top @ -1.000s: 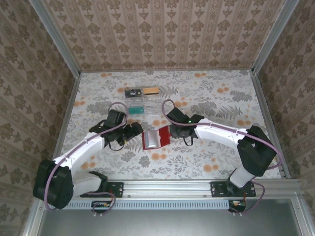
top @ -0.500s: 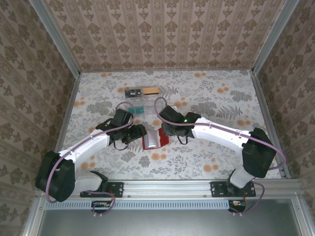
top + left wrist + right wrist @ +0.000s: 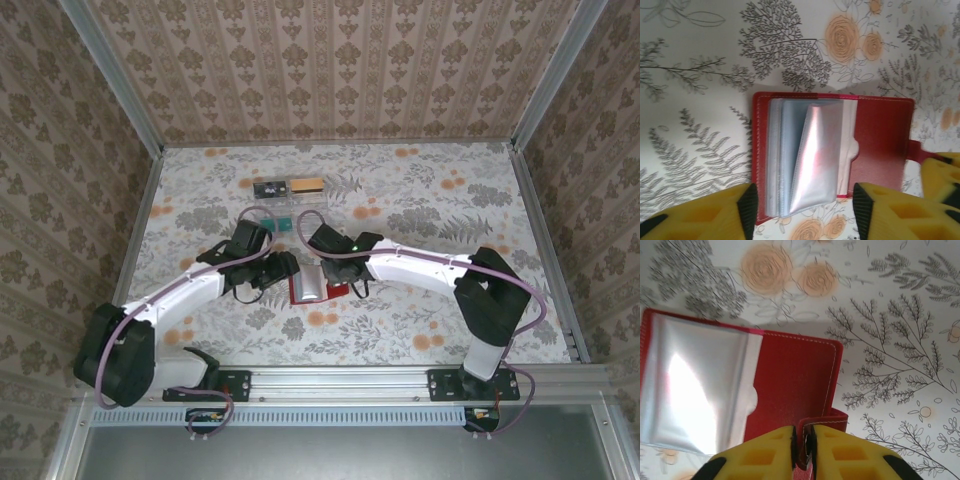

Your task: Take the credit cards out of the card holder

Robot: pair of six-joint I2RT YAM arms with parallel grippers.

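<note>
The red card holder (image 3: 305,291) lies open on the flowered table, its clear plastic sleeves (image 3: 815,155) fanned up from the left half. My left gripper (image 3: 803,212) is open, its yellow fingers standing either side of the sleeves' near edge without touching them. My right gripper (image 3: 803,445) is shut on the holder's red closing tab (image 3: 827,420), at the right edge of the bare red inner face (image 3: 790,380). The glare on the sleeves (image 3: 695,385) hides whether cards are inside. A dark card (image 3: 267,187) and a tan card (image 3: 307,184) lie at the back of the table.
A green card (image 3: 283,224) lies just behind the two grippers, partly covered by the arms. Both arms (image 3: 420,265) converge over the table's middle. Metal frame rails (image 3: 530,200) and patterned walls bound the table on the left, right and back.
My right gripper has swung left over the holder and closed on its tab. My left gripper has moved right to the sleeves and its jaws have narrowed.
</note>
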